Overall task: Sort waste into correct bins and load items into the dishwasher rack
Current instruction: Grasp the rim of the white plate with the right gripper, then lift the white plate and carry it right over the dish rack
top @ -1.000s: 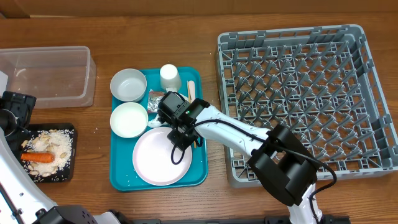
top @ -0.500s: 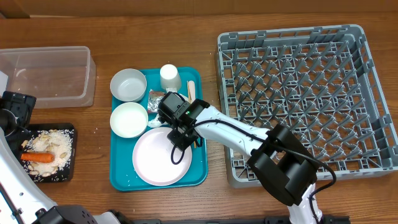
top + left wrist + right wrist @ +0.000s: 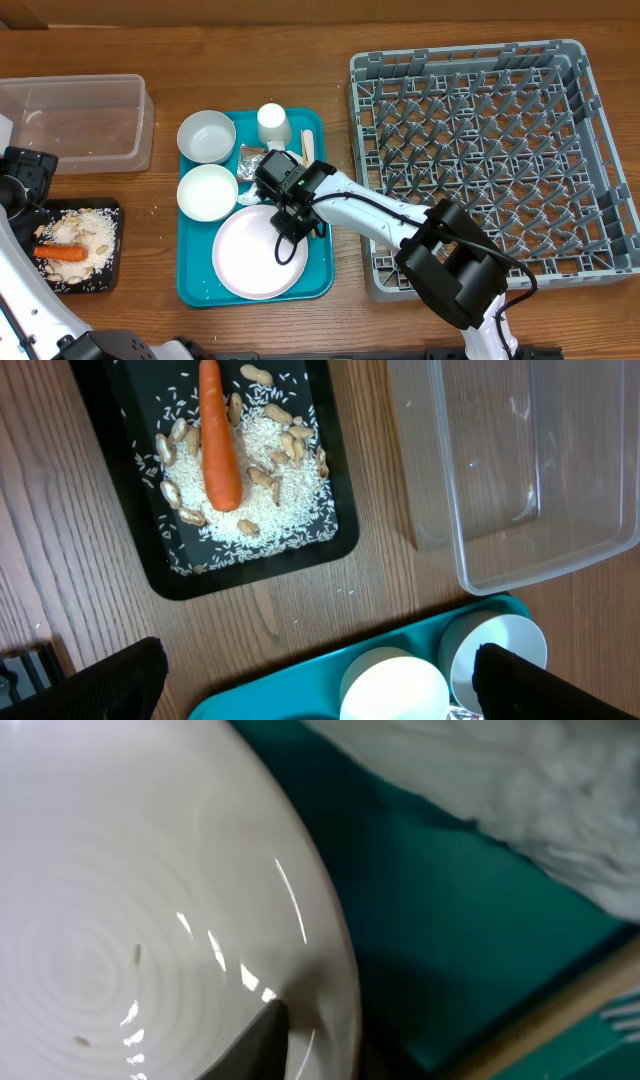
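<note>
The round white plate (image 3: 255, 258) lies on the teal tray (image 3: 195, 285). My right gripper (image 3: 291, 222) is at the plate's right rim (image 3: 335, 990) and closing on it; one dark finger (image 3: 250, 1045) rests on the plate's inside, the other is hidden. Two white bowls (image 3: 207, 136) (image 3: 207, 191), a white cup (image 3: 273, 122) and a foil wrapper (image 3: 250, 160) sit on the tray's far half. The carrot (image 3: 218, 440) lies among nuts and rice in the black tray (image 3: 250, 565). My left gripper (image 3: 330, 685) hangs open, with nothing in it, above the wood and the teal tray's left edge.
The clear tub (image 3: 75, 120) stands at the far left, with the black tray (image 3: 112, 212) in front of it. The grey dishwasher rack (image 3: 460, 55) fills the right side. A crumpled white napkin (image 3: 520, 790) and a pale utensil handle (image 3: 308, 145) lie beside the plate.
My right gripper's jaws have narrowed onto the plate's rim; the arm has shifted only slightly. The left arm has not moved.
</note>
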`<state>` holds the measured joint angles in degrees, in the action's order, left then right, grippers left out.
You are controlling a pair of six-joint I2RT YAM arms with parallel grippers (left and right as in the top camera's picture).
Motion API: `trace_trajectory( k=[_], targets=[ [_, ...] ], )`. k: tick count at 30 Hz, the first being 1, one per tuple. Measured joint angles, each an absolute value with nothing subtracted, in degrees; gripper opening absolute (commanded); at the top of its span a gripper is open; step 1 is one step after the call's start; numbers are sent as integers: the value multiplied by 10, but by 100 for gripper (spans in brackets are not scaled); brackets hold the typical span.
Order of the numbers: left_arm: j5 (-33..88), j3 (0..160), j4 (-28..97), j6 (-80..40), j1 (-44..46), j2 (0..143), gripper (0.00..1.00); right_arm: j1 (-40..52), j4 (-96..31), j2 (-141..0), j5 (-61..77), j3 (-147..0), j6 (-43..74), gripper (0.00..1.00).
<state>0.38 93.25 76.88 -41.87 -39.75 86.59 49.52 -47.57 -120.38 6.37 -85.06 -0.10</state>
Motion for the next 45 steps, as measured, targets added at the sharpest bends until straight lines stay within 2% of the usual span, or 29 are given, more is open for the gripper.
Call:
trace_trajectory(
  k=[3, 5, 11, 29, 36, 45],
  targets=[
    [4, 933, 769, -419, -397, 866, 100, 495, -475, -1204, 62, -851, 6, 6],
    [4, 933, 769, -419, -397, 866, 100, 493, -472, -1204, 66, -851, 17, 4],
    [4, 933, 769, -419, -397, 866, 100, 491, -501, -1204, 73, -861, 24, 4],
    [4, 933, 769, -419, -397, 867, 100, 456, -735, -1172, 71, -1003, 1, 4],
    [4, 933, 769, -419, -397, 867, 100, 378, -752, -1108, 49, -1033, 2, 4],
    [4, 933, 769, -419, -397, 867, 100, 183, -731, -1042, -68, -1088, 35, 4]
  ],
)
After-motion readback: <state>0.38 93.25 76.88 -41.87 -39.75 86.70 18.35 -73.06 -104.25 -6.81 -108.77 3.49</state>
